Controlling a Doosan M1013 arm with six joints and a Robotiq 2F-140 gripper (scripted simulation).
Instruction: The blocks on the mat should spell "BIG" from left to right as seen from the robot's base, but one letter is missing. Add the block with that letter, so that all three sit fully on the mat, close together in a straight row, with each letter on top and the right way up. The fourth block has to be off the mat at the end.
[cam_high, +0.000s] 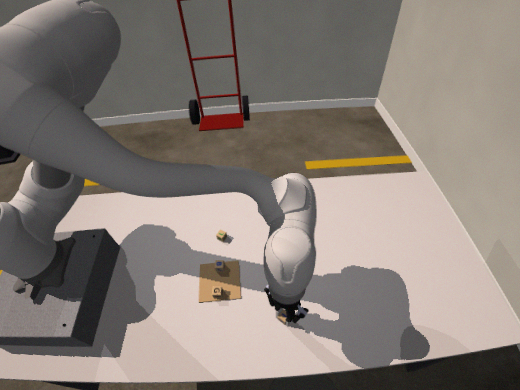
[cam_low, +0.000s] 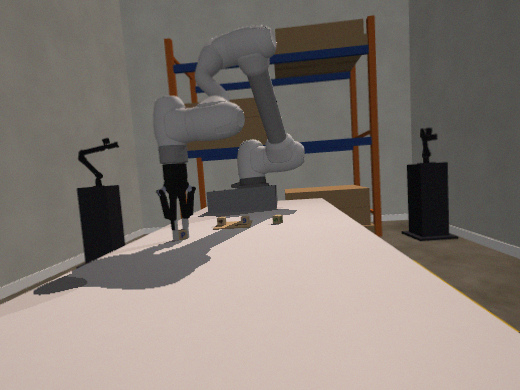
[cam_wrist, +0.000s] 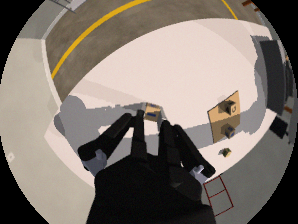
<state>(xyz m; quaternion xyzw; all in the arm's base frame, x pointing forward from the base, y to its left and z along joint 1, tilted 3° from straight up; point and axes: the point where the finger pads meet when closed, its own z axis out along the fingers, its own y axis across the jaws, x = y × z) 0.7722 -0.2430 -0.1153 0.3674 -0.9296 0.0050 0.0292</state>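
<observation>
A tan mat (cam_high: 231, 280) (cam_low: 226, 226) (cam_wrist: 216, 120) lies in front of the robot's base. Two letter blocks stand on it: one with a blue letter (cam_high: 220, 265) (cam_low: 244, 219) and one that reads G (cam_high: 217, 291) (cam_low: 221, 220). A third block (cam_high: 222, 235) (cam_low: 277, 218) (cam_wrist: 225, 152) lies off the mat on the white table. My gripper (cam_high: 287, 315) (cam_low: 178, 226) (cam_wrist: 151, 109) points straight down beside the mat. Its fingers are shut on the fourth block (cam_high: 283, 318) (cam_low: 182, 234) (cam_wrist: 152, 110), which rests on the table. Its letter is too small to read.
The robot's dark base pedestal (cam_high: 85, 280) (cam_low: 242, 199) stands close to the mat. The table's front edge (cam_high: 350, 367) runs near the gripper. A red hand truck (cam_high: 215, 75) and a shelf rack (cam_low: 370, 125) stand on the floor beyond the table.
</observation>
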